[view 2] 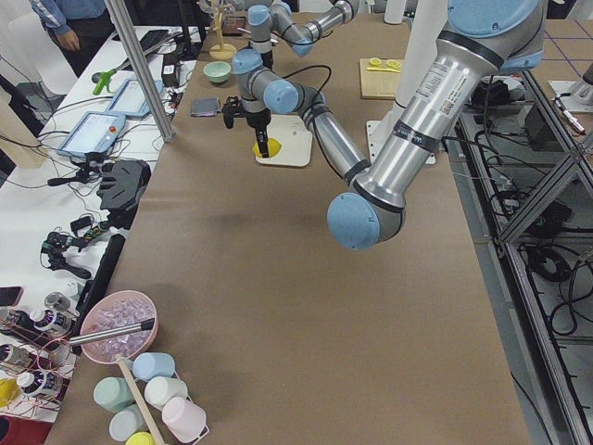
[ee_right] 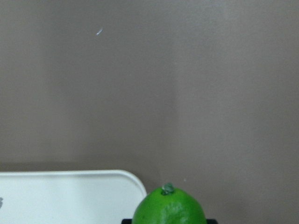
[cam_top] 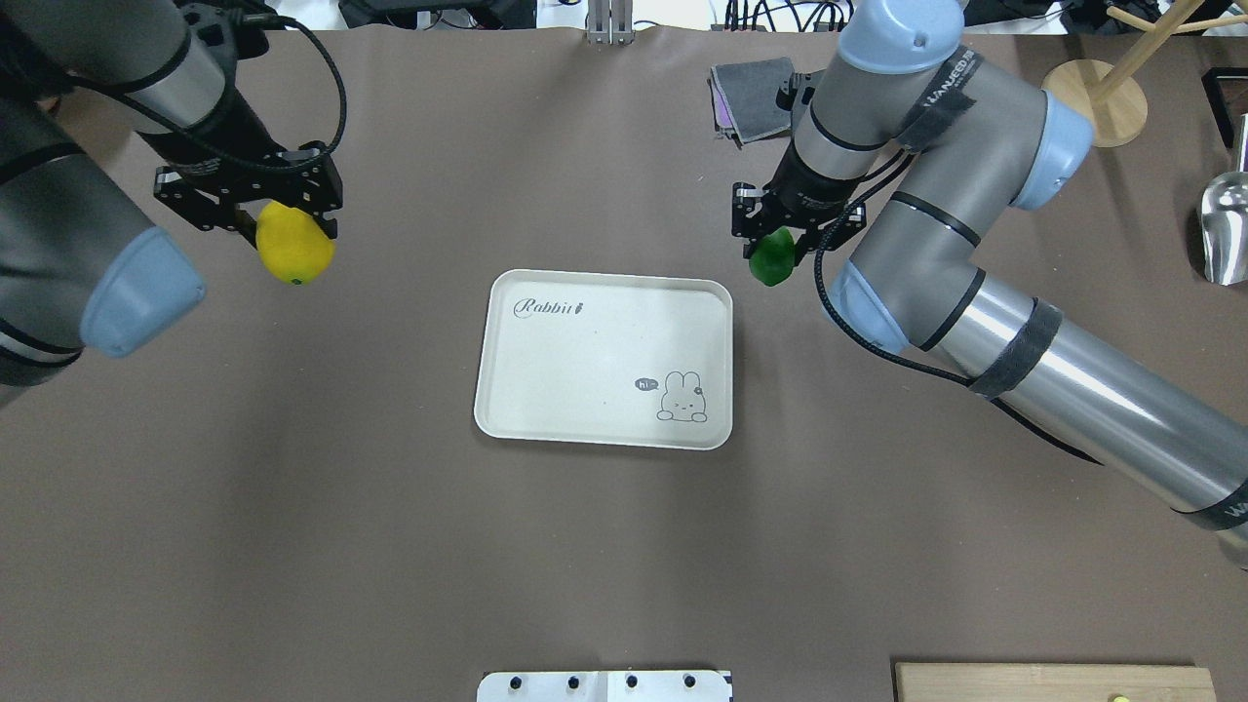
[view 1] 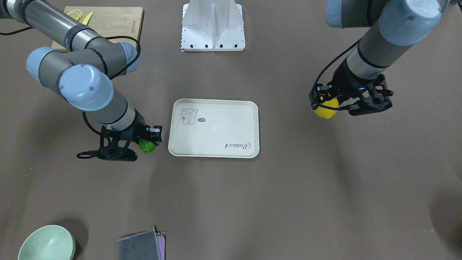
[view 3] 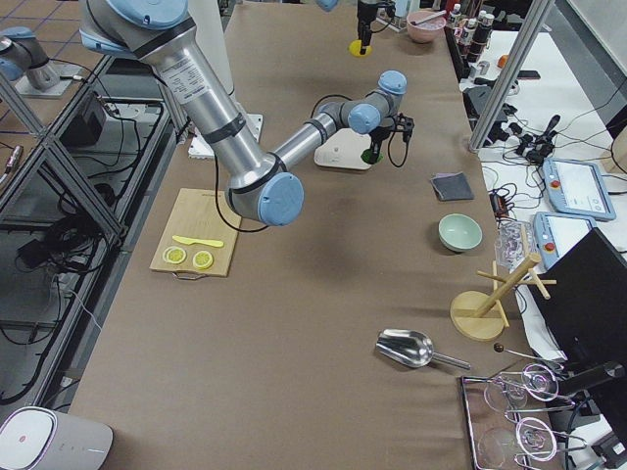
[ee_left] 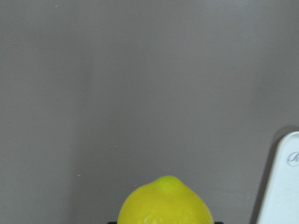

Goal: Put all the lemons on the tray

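Observation:
The cream-white tray (cam_top: 585,351) lies in the table's middle with nothing on it; it also shows in the front view (view 1: 216,141). My left gripper (cam_top: 278,229) is shut on the yellow lemon (cam_top: 293,244) and holds it above the table, well left of the tray. The yellow lemon also shows in the front view (view 1: 326,108) and the left wrist view (ee_left: 164,203). My right gripper (cam_top: 785,234) is shut on the green lemon (cam_top: 772,256), just off the tray's far right corner. The green lemon also shows in the front view (view 1: 146,146) and the right wrist view (ee_right: 169,207).
A wooden cutting board (view 1: 115,21) with lemon slices (view 1: 75,14) lies near the robot's base on its right. A folded grey cloth (cam_top: 746,93) lies at the far side, with a green bowl (view 1: 47,243) to the right of it. A metal scoop (cam_top: 1224,229) and a wooden stand (cam_top: 1097,93) are at the far right.

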Robot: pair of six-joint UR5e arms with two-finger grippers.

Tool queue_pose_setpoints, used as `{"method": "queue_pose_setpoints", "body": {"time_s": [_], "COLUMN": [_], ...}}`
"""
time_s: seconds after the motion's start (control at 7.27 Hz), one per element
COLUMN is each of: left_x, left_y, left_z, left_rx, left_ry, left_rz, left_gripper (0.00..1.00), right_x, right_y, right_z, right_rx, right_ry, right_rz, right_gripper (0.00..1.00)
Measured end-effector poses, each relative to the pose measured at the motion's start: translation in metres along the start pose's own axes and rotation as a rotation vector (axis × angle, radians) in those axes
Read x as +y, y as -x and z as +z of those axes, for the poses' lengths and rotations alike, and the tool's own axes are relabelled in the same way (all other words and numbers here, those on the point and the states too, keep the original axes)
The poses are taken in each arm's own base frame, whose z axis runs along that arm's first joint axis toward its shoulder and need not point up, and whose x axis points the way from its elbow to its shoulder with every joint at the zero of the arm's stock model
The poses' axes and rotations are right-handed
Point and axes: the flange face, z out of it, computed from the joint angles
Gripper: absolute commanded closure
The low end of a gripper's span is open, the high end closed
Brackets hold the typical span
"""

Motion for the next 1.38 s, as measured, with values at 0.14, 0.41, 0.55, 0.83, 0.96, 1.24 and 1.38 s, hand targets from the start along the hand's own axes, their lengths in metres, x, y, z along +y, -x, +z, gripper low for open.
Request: {"method": "queue_pose_setpoints", "body": {"time_s": [0.14,0.41,0.55,0.83,0.96,1.24,1.38], "left_x": [0.007,0.022,0.031,0.044,0.05,0.062,0.073], "left_y": [-0.026,-0.069,-0.086,-0.104,-0.111,-0.123,-0.129], "left_z": [0.005,0.018,0.029,0.049,0.058,0.076,0.089], "left_rx": [-0.001,0.022,0.043,0.06,0.068,0.103,0.116], "left_ry": [0.003,0.003,-0.011,-0.026,-0.039,-0.057,-0.073], "left_rz": [-0.008,-0.045,-0.069,-0.082,-0.088,-0.114,-0.129], "left_gripper": [1.0,1.0,1.0,1.0,1.0,1.0,1.0], "right_x": [0.012,0.032,0.04,0.049,0.051,0.052,0.052], "right_y": [0.015,0.033,0.045,0.061,0.068,0.072,0.073], "right_z": [0.01,0.027,0.033,0.051,0.059,0.066,0.064], "right_rx": [0.0,0.005,0.005,0.028,0.04,0.052,0.052], "right_ry": [0.014,0.035,0.041,0.033,0.028,0.019,0.011], "right_rz": [-0.006,-0.025,-0.026,-0.028,-0.032,-0.038,-0.041], "right_gripper": [0.76,0.75,0.74,0.68,0.46,0.0,0.0]}}
